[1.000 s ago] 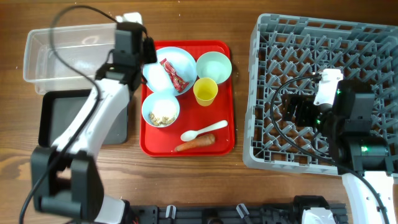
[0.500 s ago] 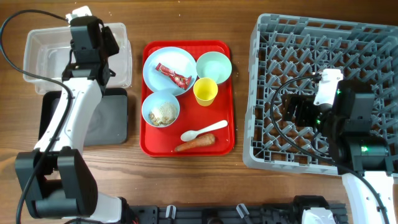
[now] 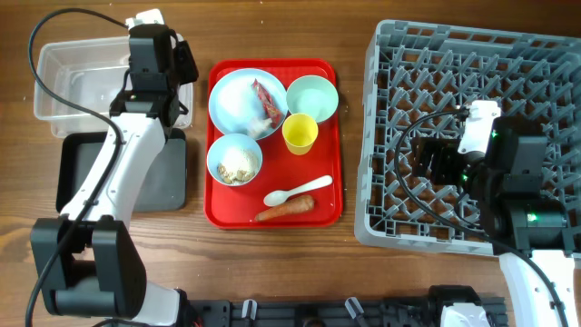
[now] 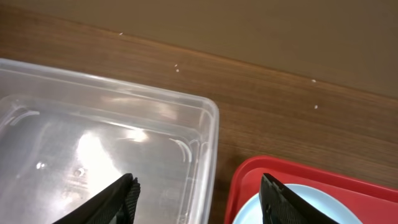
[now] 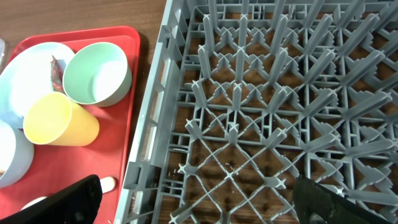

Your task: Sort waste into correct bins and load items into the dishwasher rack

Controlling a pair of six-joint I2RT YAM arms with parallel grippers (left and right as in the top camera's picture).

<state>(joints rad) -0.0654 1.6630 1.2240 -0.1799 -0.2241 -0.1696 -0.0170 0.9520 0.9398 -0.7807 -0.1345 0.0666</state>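
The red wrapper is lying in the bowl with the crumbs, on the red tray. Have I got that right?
Not quite. The red wrapper lies on the pale blue plate, not in the bowl with the crumbs. The plate does sit on the red tray, as does that bowl. The overhead view shows this.

Tray (image 3: 325, 211) centre; rack (image 3: 390, 54) at 3 o'clock; deep tub (image 3: 73, 86) at 10, shallow tub (image 3: 86, 173) at 9; plate (image 3: 238, 95), cup (image 3: 300, 133) on tray.
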